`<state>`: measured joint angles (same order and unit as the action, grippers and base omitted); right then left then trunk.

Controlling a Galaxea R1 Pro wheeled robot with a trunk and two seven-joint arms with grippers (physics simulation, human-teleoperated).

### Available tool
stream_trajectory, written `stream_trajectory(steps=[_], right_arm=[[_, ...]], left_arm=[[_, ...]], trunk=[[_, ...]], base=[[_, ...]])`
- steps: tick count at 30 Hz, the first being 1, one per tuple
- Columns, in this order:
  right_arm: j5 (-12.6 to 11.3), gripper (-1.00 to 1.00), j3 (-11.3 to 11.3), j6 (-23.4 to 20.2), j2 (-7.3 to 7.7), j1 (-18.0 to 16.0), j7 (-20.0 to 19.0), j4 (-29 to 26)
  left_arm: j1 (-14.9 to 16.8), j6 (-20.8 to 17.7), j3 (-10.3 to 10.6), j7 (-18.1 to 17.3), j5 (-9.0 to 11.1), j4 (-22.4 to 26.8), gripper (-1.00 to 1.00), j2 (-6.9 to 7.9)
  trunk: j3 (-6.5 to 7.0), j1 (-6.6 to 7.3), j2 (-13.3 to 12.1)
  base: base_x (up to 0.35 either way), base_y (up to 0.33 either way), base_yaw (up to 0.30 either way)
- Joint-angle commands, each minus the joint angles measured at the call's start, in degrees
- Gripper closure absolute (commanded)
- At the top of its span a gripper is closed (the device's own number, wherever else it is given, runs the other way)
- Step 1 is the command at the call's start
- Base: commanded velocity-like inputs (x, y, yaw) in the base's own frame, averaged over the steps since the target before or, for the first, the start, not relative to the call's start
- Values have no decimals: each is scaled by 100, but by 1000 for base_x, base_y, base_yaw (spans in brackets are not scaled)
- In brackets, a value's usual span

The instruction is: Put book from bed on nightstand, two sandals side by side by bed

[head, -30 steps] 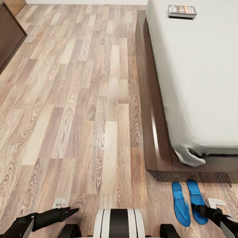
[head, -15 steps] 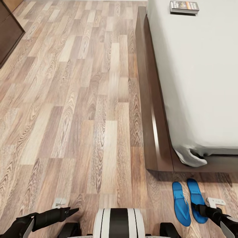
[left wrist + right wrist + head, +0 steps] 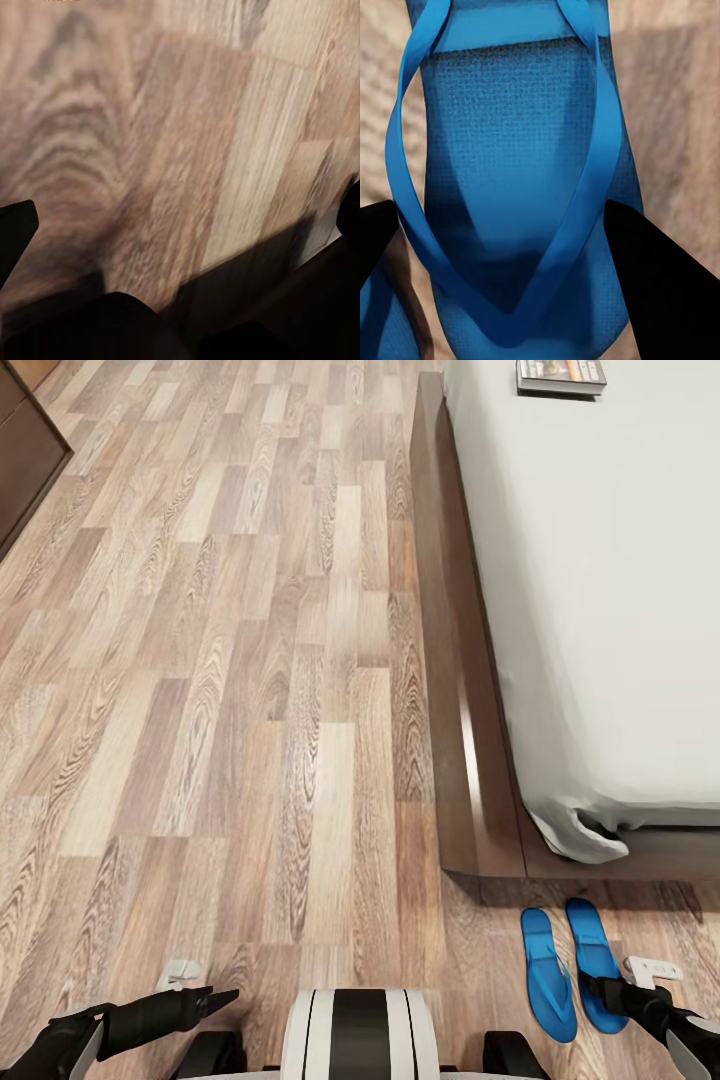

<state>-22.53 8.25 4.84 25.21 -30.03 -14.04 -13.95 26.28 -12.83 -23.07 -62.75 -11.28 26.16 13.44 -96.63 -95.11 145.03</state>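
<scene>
- One bed (image 3: 600, 610) is seen in the head view, filling the 1 to 3 o'clock part of the picture; its pale mattress sits on a dark brown frame whose long edge runs along the wood-plank floor (image 3: 230, 690).
- One book (image 3: 561, 374) is seen lying flat on the mattress at about 1 o'clock, near the bed's floor-side edge and partly cut by the picture's upper border.
- Two sandals (image 3: 570, 970) are counted, both bright blue, lying on the floor at about 5 o'clock, just beside the foot corner of the bed frame. They lie parallel and close together, with a thin strip of floor between them.
- One dark brown cabinet (image 3: 25, 455) is seen at 10 o'clock, well apart from the bed; which piece of furniture it is cannot be told.
- The right end effector (image 3: 610, 992) is seen at 4 o'clock, over the toe end of the sandal nearer the picture's right side. In the right wrist view its two dark fingers (image 3: 656, 277) are spread, one to each side of that sandal's blue thong straps (image 3: 510, 187); whether they touch it cannot be told.
- The left end effector (image 3: 215, 997) is seen at 7 o'clock above bare floor, with nothing in it; whether its fingers are spread or pressed together cannot be told.
</scene>
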Motion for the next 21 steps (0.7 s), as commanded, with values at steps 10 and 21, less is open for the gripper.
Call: stream_trajectory(steps=[10,21], right_arm=[[-24,100,45,-133,2,-12,-11,33],[-30,100,45,-125,2,-12,-18,33]], left_arm=[[7,-53,-48,-44,-49,3,-100,-8],[9,-54,-57,-54,-49,5,-100,-8]], trunk=[[-2,-2,1],[-2,-2,1]], base=[[0,0,0],[0,0,0]])
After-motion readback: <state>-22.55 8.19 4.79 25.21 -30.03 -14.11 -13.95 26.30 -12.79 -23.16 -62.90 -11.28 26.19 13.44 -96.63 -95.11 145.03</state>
